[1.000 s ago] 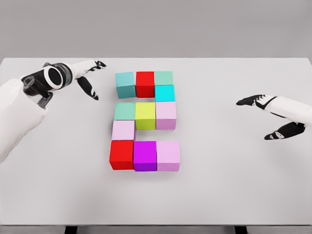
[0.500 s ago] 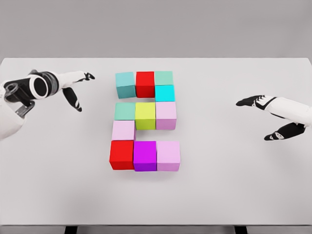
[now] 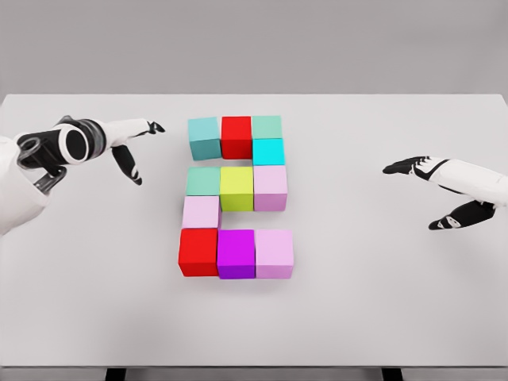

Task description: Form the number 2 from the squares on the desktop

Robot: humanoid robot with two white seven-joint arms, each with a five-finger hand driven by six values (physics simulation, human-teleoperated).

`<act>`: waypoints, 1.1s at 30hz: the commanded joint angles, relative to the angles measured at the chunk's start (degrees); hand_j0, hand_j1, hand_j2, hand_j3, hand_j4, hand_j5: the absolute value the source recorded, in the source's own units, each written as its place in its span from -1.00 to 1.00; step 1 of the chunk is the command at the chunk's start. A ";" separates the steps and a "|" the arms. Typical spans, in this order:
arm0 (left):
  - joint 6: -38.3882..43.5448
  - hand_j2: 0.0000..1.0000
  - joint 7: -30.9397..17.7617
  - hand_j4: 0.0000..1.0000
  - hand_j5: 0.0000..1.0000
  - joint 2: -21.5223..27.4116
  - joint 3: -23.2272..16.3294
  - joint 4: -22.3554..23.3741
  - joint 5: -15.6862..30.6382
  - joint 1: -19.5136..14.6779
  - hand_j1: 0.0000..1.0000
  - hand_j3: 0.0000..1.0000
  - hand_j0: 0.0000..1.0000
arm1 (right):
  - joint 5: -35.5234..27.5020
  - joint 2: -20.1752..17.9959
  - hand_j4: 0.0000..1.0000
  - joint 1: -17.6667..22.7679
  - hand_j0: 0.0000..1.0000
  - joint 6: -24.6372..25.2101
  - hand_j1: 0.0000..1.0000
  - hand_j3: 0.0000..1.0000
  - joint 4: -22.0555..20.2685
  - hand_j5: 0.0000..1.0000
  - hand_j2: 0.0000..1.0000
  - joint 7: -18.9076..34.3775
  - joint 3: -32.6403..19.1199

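the white table carries coloured cubes packed edge to edge at its middle, forming a blocky 2. the left hand hovers just left of the top row, fingers spread and holding nothing. the right hand hangs well apart at the right, likewise loose and empty.

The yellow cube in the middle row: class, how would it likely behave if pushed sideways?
The yellow cube looks rigid and flat-faced, so it would probably slide, not roll. It sits between a teal cube and a pink cube, apparently touching, so a sideways push would likely shove a neighbour too.
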 commanded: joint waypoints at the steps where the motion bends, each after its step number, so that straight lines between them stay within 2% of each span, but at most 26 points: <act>1: -0.14 1.00 0.02 1.00 1.00 -0.46 0.01 0.41 -0.38 0.00 1.00 1.00 1.00 | -0.43 -0.08 1.00 0.00 1.00 0.16 1.00 1.00 0.03 1.00 1.00 -0.02 -0.03; 13: -0.14 1.00 0.02 1.00 1.00 -4.51 0.01 2.78 -2.40 -0.44 1.00 1.00 1.00 | -0.43 -0.08 1.00 0.09 1.00 0.16 1.00 1.00 -0.41 1.00 1.00 -0.02 0.15; 33: -0.14 1.00 0.02 1.00 1.00 -5.47 0.01 2.69 -2.40 -0.26 1.00 1.00 1.00 | -0.08 -0.08 1.00 0.18 1.00 0.16 1.00 1.00 -0.85 1.00 1.00 -0.02 0.24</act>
